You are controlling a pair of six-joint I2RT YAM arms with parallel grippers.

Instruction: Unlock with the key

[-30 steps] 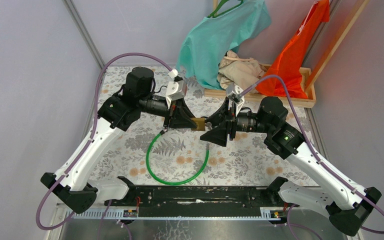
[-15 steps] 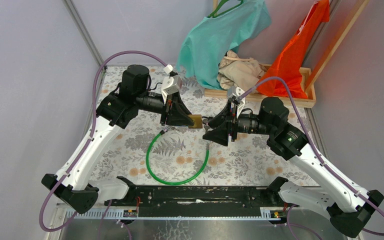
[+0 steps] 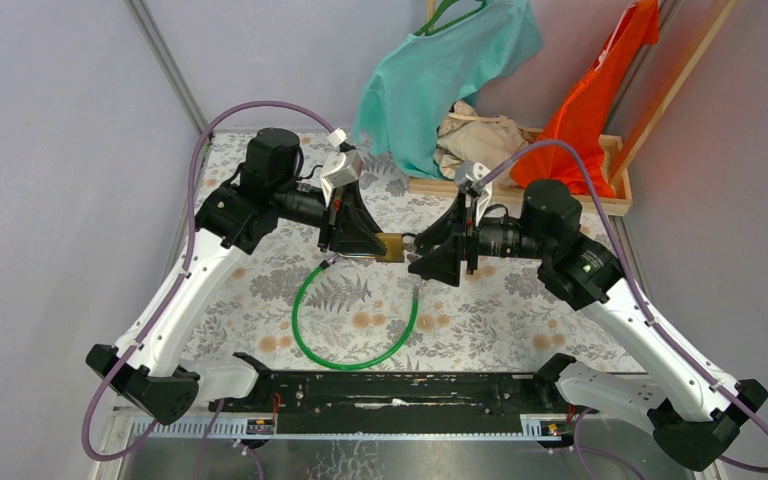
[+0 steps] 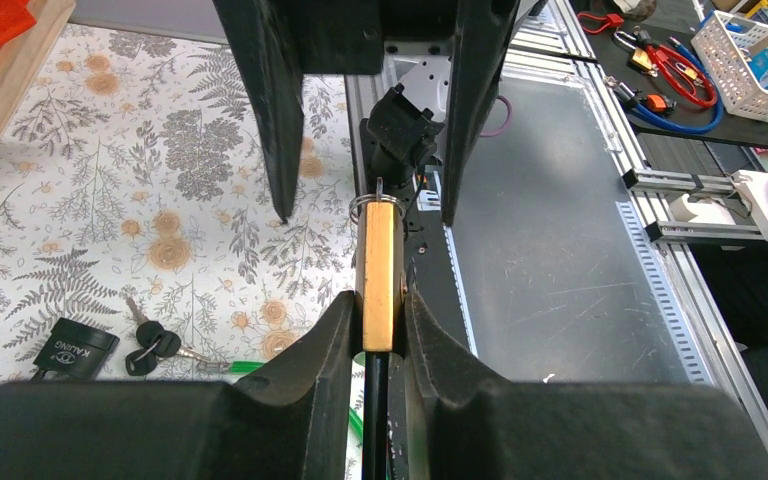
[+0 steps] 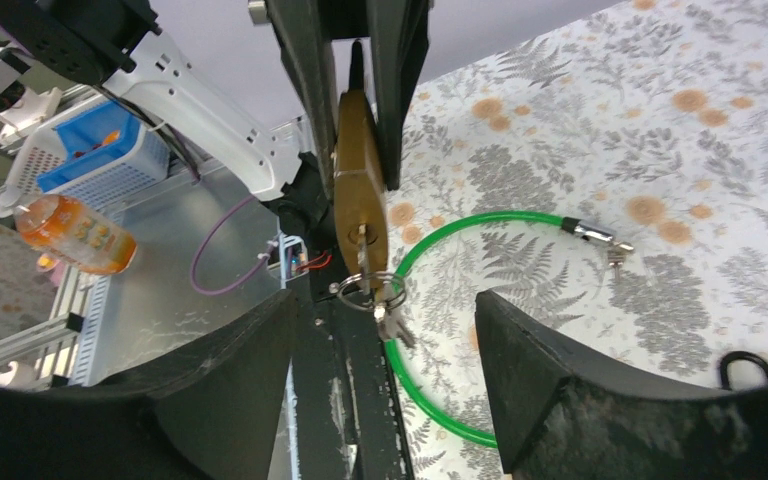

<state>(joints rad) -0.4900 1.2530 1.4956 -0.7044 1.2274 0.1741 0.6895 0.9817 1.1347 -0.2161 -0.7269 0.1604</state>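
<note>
**Top external.** Both arms meet over the middle of the floral surface (image 3: 490, 320). The left claw (image 3: 378, 245) pinches the brass padlock (image 3: 393, 247), which is held up off the surface. The right claw (image 3: 423, 258) sits just beside the padlock's right end. A green cable (image 3: 352, 366) loops on the surface below them, on the near side. At far right is a wooden tray (image 3: 570, 203), with a teal shirt (image 3: 440, 70) and an orange garment (image 3: 585, 110) draped over it. The keyhole end is too small to read here.

**Left wrist.** The padlock is seen edge-on, pressed between both left pads. A key ring (image 4: 380, 205) hangs at its far end. The right claw's two fingers stand either side of that end, spread, with a gap on each side. Seen only here, on the surface at left: a black labelled block (image 4: 75, 347) and spare keys (image 4: 155, 340) beside it.

**Right wrist.** Seen only here: the key (image 5: 364, 255) is seated in the padlock's keyhole, with the ring and a second key (image 5: 392, 325) dangling from it. The right fingers are wide apart and touch neither key nor padlock. The cable's metal end (image 5: 597, 233) lies on the surface.
</note>
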